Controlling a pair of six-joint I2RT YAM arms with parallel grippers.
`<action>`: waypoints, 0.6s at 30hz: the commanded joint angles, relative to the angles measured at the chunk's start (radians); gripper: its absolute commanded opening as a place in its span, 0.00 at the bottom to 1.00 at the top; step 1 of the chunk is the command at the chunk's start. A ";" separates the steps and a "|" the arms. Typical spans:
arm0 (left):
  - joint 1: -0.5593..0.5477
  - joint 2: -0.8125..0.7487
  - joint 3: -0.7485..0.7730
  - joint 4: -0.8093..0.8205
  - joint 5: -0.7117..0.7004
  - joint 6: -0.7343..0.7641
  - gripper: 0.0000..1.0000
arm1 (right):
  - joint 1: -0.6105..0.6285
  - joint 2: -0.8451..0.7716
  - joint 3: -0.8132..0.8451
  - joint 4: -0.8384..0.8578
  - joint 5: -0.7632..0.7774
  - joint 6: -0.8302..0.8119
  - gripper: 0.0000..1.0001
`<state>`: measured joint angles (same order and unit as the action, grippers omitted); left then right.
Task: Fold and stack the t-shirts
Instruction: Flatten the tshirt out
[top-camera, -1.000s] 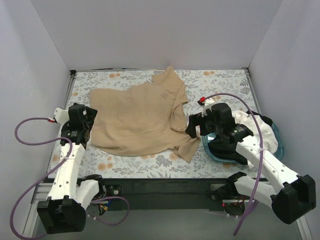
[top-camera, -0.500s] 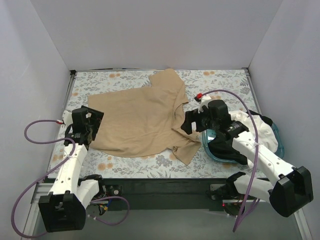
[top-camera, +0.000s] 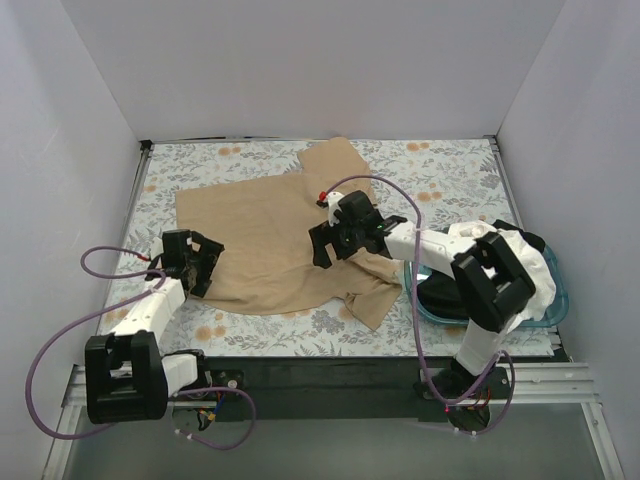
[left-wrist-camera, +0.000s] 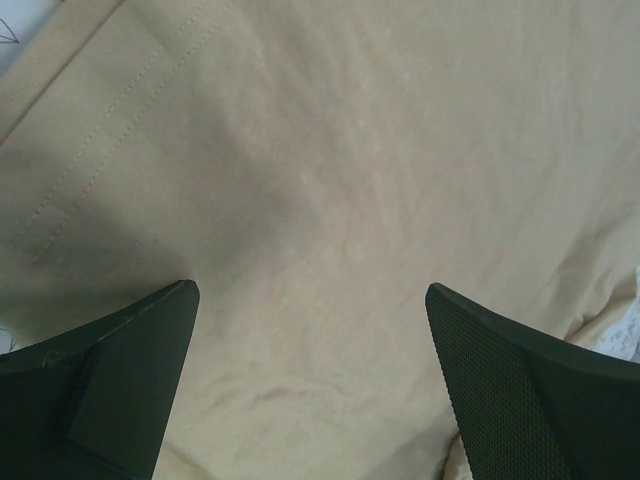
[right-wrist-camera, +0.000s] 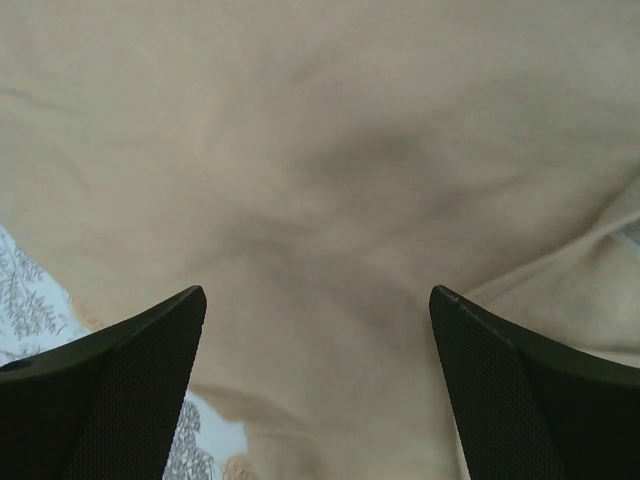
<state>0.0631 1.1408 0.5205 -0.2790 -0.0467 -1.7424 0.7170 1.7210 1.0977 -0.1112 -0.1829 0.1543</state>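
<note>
"Both grippers: report state."

"Left gripper (top-camera: 195, 270): jaws wide, nothing between them. Right gripper (top-camera: 325, 245): jaws wide, nothing held. Each wrist view shows tan cloth in the gap."

"Change in the last second?"

"I moved both arms inward. My right gripper was beside the teal basin (top-camera: 425, 310) near the right edge of the tabletop (top-camera: 450, 165). It is now over the right-centre of the tan t-shirt (top-camera: 260, 235). My left gripper was off the cloth by the left edge and now hangs over the shirt's near-left corner. The shirt's left side also lies squarer than it did."

"Meaning for the task?"

"Judgement: spreading is nearly done and no fold has been made. I am placed to take the cloth at two points."

"Location of the task items?"

"Tan t-shirt: spread across the middle of the tabletop, one sleeve reaching the far edge. White t-shirt (top-camera: 505, 250) and black t-shirt (top-camera: 445, 295): heaped in the basin toward the near-right corner."

"Obstructions?"

"Bunched cloth lies just right of my right gripper, and the shirt's near-right flap sits just beside the basin rim. Judgement: that bunching needs flattening first, or the fold will set crooked."
</note>
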 joint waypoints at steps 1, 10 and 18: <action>0.001 0.051 -0.013 0.035 -0.039 0.017 0.97 | 0.004 0.083 0.085 0.028 0.016 0.005 0.98; 0.001 0.227 0.006 0.066 -0.054 0.012 0.98 | -0.077 0.155 0.047 0.011 0.065 0.025 0.98; 0.001 0.278 0.036 0.066 -0.058 0.026 0.98 | -0.283 0.065 -0.032 -0.041 0.243 0.001 0.98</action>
<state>0.0620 1.3674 0.5884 -0.1181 -0.0578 -1.7409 0.5266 1.8248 1.0939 -0.0792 -0.0879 0.1684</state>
